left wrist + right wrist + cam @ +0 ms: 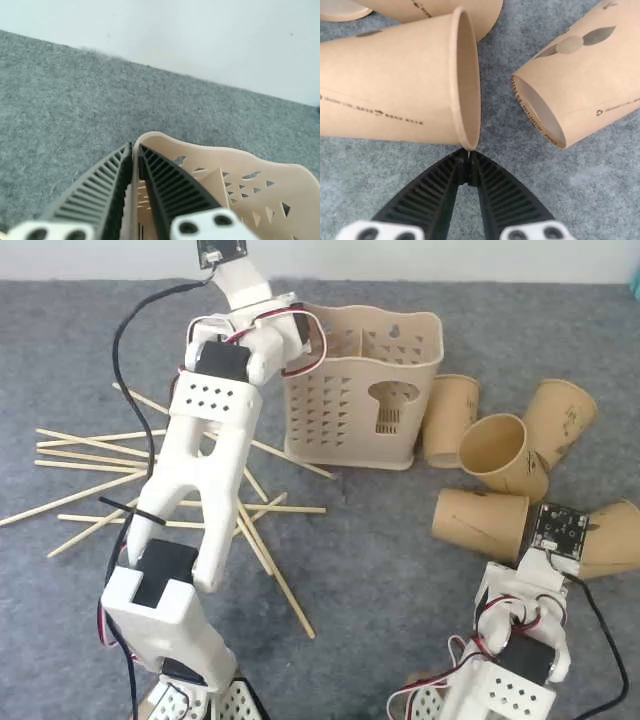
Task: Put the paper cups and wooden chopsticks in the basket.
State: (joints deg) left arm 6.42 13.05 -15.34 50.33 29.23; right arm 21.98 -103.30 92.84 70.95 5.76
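While left gripper [134, 146] hangs over basket [340, 410] rim, fingers pressed together | chopsticks [90, 465] strewn beside basket, cups [480, 520] lying on its other side | right gripper [469, 152] tips together at nearest cup [395, 100] rim: spread them, then pinch its wall.

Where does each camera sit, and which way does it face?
High view: fixed above the table, looking down on the basket, chopsticks, paper cups; left arm and right arm show.
Left wrist view: on its arm's wrist, facing the basket's rim and the wall; shut left fingers show.
Right wrist view: on its arm's wrist, facing lying paper cups; shut right fingers show.
Shared: basket in high and left wrist views; cups in high and right wrist views.
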